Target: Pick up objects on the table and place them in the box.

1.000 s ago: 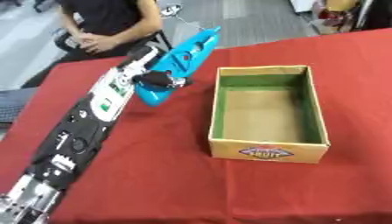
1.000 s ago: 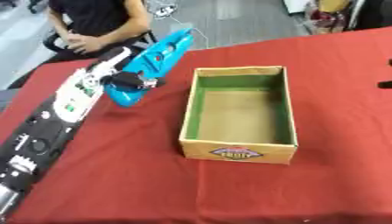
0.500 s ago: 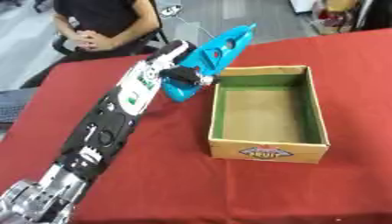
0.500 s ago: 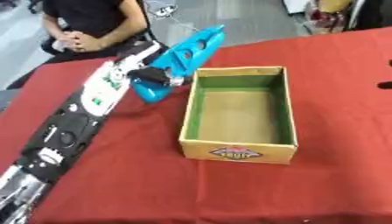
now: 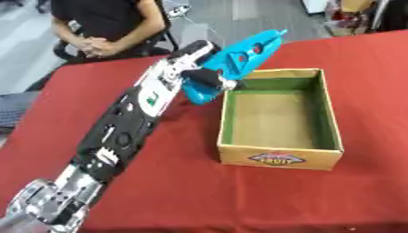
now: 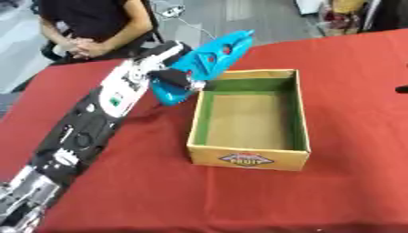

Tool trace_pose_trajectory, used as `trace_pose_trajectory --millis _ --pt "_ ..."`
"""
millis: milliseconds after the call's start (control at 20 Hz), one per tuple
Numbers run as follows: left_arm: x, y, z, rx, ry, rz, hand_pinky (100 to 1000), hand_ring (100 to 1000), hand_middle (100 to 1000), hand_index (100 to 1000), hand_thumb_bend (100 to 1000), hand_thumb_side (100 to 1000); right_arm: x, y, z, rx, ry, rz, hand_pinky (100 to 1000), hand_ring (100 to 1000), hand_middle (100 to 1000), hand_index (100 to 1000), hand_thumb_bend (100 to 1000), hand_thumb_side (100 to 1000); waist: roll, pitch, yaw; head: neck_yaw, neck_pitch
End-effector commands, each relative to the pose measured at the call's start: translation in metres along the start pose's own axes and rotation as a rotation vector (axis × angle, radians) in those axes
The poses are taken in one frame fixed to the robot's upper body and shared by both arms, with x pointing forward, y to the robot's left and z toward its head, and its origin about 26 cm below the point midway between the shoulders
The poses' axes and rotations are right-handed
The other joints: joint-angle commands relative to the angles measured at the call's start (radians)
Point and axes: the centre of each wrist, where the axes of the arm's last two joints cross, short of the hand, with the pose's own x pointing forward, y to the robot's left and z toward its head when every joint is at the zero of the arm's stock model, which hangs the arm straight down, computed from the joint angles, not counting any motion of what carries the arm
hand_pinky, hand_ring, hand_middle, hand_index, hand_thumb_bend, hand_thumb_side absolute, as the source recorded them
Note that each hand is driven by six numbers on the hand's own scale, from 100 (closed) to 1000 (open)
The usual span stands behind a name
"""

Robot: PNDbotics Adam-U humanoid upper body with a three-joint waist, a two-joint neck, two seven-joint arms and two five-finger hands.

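My left hand (image 5: 206,78) is shut on a long bright blue object (image 5: 236,63) with holes through it, held off the table at a tilt, its upper end pointing to the far right. The object hangs by the far left corner of the open cardboard box (image 5: 279,156), partly over its left rim. The box stands on the red table, green inside, and holds nothing that I can see. My left arm stretches from the lower left corner up to the box. My right hand shows only as a small dark tip (image 6: 402,89) at the right edge of the right eye view.
The red tablecloth (image 5: 175,195) covers the whole table. A person sits at the far edge with hands clasped, not touching anything. The floor lies beyond the far edge of the table.
My left hand has carried the blue object to the right, from well left of the box to its far left corner. The box has stayed in place.
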Motion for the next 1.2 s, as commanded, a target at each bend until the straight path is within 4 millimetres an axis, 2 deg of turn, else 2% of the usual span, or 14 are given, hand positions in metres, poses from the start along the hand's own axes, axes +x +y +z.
trace_pose_trajectory --millis 50,600,1050,1100,1200 --pt "0.012 0.009 -0.006 0.001 -0.029 -0.043 100 100 100 124 100 420 0.007 -0.005 -0.004 -0.013 -0.026 0.011 672 906 953 1000 463 1000 -0.008 -0.014 -0.001 0.017 -0.001" --pt "0.032 -0.011 -0.026 -0.078 -0.067 -0.122 100 100 100 125 100 448 0.009 -0.004 -0.005 -0.021 -0.035 0.002 671 905 953 1000 462 1000 -0.008 -0.013 -0.010 0.026 -0.001" --pt "0.035 -0.022 -0.031 -0.119 -0.079 -0.174 100 100 100 134 100 467 0.010 -0.003 -0.005 -0.018 -0.036 0.003 671 906 954 1000 462 1000 -0.008 -0.013 -0.012 0.027 -0.001" --pt "0.036 -0.022 -0.031 -0.122 -0.084 -0.184 100 100 100 140 100 464 0.010 -0.003 -0.005 -0.017 -0.036 0.003 671 906 954 1000 463 1000 -0.008 -0.013 -0.012 0.028 -0.001" --pt "0.038 -0.022 -0.031 -0.117 -0.095 -0.211 100 100 100 196 100 397 0.009 -0.003 -0.005 -0.016 -0.035 0.004 671 905 954 1000 463 1000 -0.008 -0.013 -0.011 0.028 -0.001"
